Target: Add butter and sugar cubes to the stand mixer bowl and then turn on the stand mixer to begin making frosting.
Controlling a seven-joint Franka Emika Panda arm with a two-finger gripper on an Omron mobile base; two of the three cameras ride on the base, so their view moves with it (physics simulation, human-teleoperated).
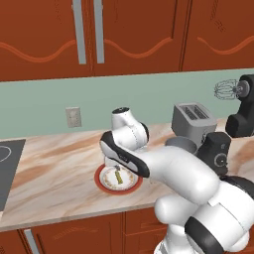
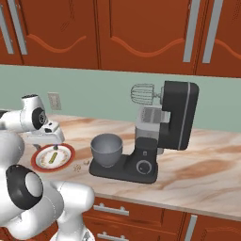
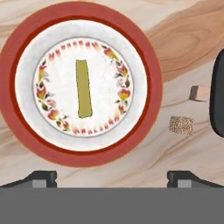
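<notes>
- Ahead and a little to the left of the hand (image 3: 112,177), which hovered open and empty, lay the butter (image 3: 83,89) on the plate (image 3: 26,131).
- Its long axis ran crosswise to the fingers' closing direction.

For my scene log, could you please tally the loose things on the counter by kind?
butter: 1
plate: 1
sugar cubes: 2
stand mixer: 1
stand mixer bowl: 1
toaster: 1
Total: 7
</notes>
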